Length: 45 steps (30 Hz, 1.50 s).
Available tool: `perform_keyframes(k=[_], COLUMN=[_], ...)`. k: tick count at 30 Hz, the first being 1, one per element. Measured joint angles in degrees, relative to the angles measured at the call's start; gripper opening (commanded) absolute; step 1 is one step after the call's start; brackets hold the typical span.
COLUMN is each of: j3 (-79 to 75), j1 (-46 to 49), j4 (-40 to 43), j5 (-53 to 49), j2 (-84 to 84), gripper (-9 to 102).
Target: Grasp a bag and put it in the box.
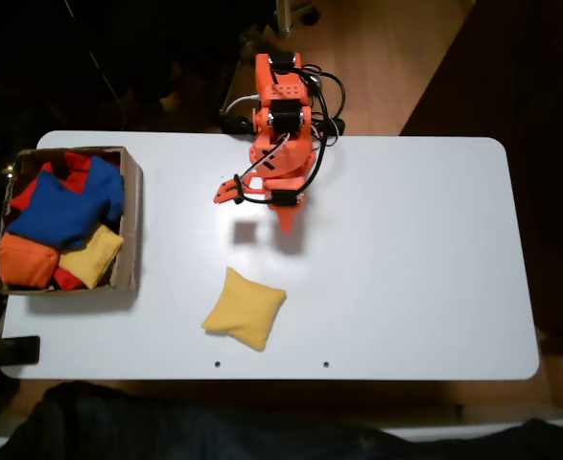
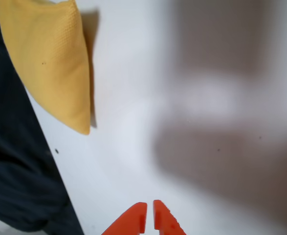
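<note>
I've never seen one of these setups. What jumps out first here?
In the fixed view, a bright orange robot arm stands at the far edge of a white table, its gripper closed and empty. A yellow bag lies alone before it, and the box at the left holds blue, red, orange and yellow bags.

I see a plain mustard-yellow bag point(image 1: 245, 308) on my white table point(image 1: 406, 259), an orange arm point(image 1: 281, 134) with black cables and orange gripper point(image 2: 149, 220) fingers, and a brown cardboard box point(image 1: 130, 216) holding blue point(image 1: 65, 206), orange point(image 1: 24, 261), red and yellow point(image 1: 91, 255) bags.
</note>
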Motion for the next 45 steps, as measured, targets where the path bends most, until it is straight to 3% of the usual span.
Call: perform_keyframes(k=[32, 45], j3=[0.00, -1.32], j1=[-0.26, 3.25], j4=[0.00, -8.53], j5=[0.00, -0.53], j2=[0.00, -2.55], gripper=[0, 1])
